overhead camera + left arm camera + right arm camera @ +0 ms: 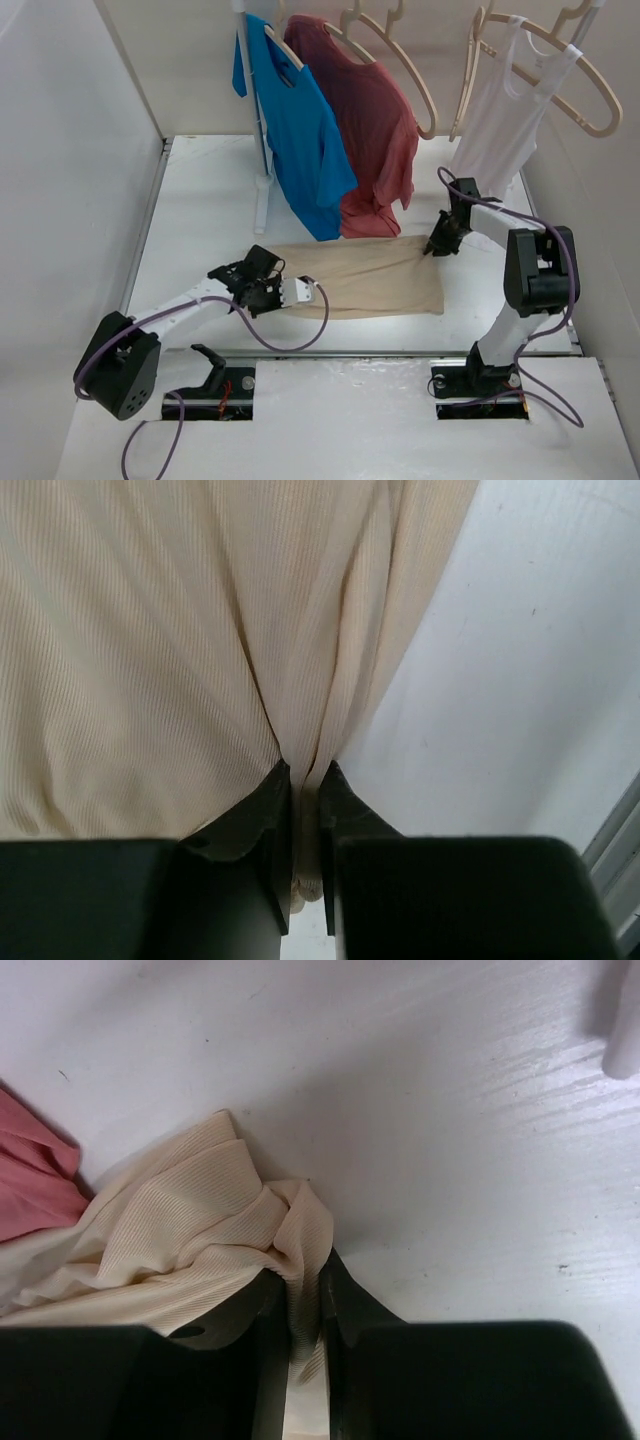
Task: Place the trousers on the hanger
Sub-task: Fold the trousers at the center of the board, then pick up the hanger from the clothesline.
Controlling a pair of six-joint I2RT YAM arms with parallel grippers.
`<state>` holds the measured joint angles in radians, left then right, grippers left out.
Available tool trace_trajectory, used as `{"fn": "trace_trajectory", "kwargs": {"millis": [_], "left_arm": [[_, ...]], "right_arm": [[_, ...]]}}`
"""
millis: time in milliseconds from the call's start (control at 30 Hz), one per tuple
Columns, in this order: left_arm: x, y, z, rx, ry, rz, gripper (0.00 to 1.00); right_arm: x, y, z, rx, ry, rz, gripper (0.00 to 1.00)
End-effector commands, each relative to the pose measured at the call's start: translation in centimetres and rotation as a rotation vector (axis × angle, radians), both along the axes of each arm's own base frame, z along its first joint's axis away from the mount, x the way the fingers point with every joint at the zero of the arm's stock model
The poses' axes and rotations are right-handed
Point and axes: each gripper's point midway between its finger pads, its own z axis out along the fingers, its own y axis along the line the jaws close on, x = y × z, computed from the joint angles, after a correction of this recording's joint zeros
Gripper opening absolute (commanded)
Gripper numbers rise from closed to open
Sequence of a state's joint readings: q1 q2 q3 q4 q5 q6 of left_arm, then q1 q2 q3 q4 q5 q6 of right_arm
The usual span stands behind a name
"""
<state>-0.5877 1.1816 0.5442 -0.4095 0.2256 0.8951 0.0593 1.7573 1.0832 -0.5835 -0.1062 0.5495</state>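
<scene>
Left gripper is clamped on the near-left edge of the trousers, fabric pinched into a fold between its dark fingers. Right gripper is closed on the far-right corner of the trousers, with bunched cloth wedged between the jaws. Trousers lie flat, folded into a beige rectangle, on the white table between the two arms, just in front of the hanging clothes. Bare wooden hanger hangs on the rack at the back, between the red T-shirt and the white vest, well apart from the trousers. Blue T-shirt hangs left of the red one; the red hem nearly reaches the trousers' far edge, contact unclear.
</scene>
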Motion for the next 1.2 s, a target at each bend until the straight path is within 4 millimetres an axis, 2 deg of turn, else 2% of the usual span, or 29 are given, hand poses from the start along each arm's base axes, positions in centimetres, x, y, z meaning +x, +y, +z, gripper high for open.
{"fn": "trace_trajectory", "kwargs": {"millis": [0, 67, 167, 200, 233, 267, 300, 333, 400, 433, 467, 533, 567, 600, 667, 700, 733, 767, 900, 967, 1000, 1033, 1167], "left_arm": [[-1.7, 2.3, -1.7, 0.094, 0.02, -0.03, 0.02], [-2.2, 2.5, -1.9, 0.104, 0.025, -0.054, 0.0], [-2.9, 2.6, -2.1, 0.12, 0.034, -0.095, 0.0], [-2.9, 2.6, -2.1, 0.12, 0.034, -0.095, 0.02], [-2.9, 2.6, -2.1, 0.12, 0.034, -0.095, 0.1], [-2.9, 2.4, -1.8, 0.12, 0.032, -0.106, 0.34], [-2.7, 1.9, -1.3, 0.102, 0.037, -0.083, 0.42], [-2.6, 1.6, -0.9, 0.089, 0.041, -0.074, 0.49], [-2.3, 0.7, -0.1, 0.05, 0.048, -0.051, 0.56], [-1.8, 0.0, 1.0, 0.021, 0.046, -0.015, 0.56], [-1.6, -0.5, 1.8, -0.003, 0.044, 0.004, 0.56], [-0.2, -1.7, 3.9, -0.061, 0.007, 0.058, 0.56], [0.2, -2.3, 4.8, -0.102, 0.007, 0.125, 0.56], [1.3, -2.0, 5.9, -0.117, -0.041, 0.187, 0.56], [3.4, -2.0, 8.6, -0.179, -0.111, 0.301, 0.57], [4.0, -1.9, 9.6, -0.212, -0.122, 0.379, 0.57], [4.8, -1.1, 10.9, -0.223, -0.174, 0.451, 0.57], [5.7, -1.2, 12.9, -0.271, -0.221, 0.498, 0.57], [6.2, -1.5, 18.3, -0.442, -0.301, 0.606, 0.62], [6.0, -1.9, 20.3, -0.52, -0.338, 0.581, 0.63], [6.0, -2.3, 21.2, -0.574, -0.344, 0.595, 0.63], [6.0, -2.3, 21.7, -0.592, -0.358, 0.592, 0.63], [5.6, -3.0, 22.6, -0.648, -0.349, 0.574, 0.63]], "right_arm": [[2.8, -0.4, 0.7, 0.004, -0.084, -0.005, 0.2], [3.3, -0.3, 0.7, 0.01, -0.089, 0.007, 0.19], [2.9, -0.3, 0.3, 0.026, -0.065, 0.004, 0.19], [2.8, -0.3, -0.1, 0.022, -0.056, 0.014, 0.23], [2.8, -0.2, -0.1, 0.029, -0.057, 0.028, 0.46], [2.4, -0.2, -0.2, 0.029, -0.042, 0.027, 0.57], [2.3, -0.5, 0.2, 0.012, -0.05, 0.033, 0.66], [2.2, -0.7, 1.3, -0.002, -0.067, 0.028, 0.77], [2.0, -1.8, 2.6, -0.059, -0.096, 0.007, 0.86], [2.0, -2.2, 3.6, -0.079, -0.119, -0.002, 0.88], [1.7, -2.6, 5.7, -0.098, -0.163, -0.012, 0.92], [1.2, -3.7, 7.9, -0.151, -0.21, -0.049, 0.92], [0.8, -4.0, 10.6, -0.157, -0.266, -0.088, 0.92], [0.3, -4.9, 11.8, -0.196, -0.291, -0.12, 0.92], [0.1, -5.6, 15.5, -0.217, -0.384, -0.16, 0.92], [-0.9, -6.0, 18.4, -0.228, -0.454, -0.179, 0.92], [-1.3, -6.7, 20.2, -0.251, -0.499, -0.215, 0.92], [-1.3, -6.4, 23.0, -0.25, -0.579, -0.22, 0.92], [-4.2, -6.7, 32.1, -0.305, -0.84, -0.241, 0.92], [-5.2, -7.5, 35.0, -0.339, -0.922, -0.287, 0.91], [-5.6, -7.2, 36.9, -0.317, -0.979, -0.289, 0.91], [-6.1, -7.4, 39.0, -0.324, -1.053, -0.285, 0.9], [-6.7, -5.8, 45.1, -0.289, -1.264, -0.196, 0.89]]}}
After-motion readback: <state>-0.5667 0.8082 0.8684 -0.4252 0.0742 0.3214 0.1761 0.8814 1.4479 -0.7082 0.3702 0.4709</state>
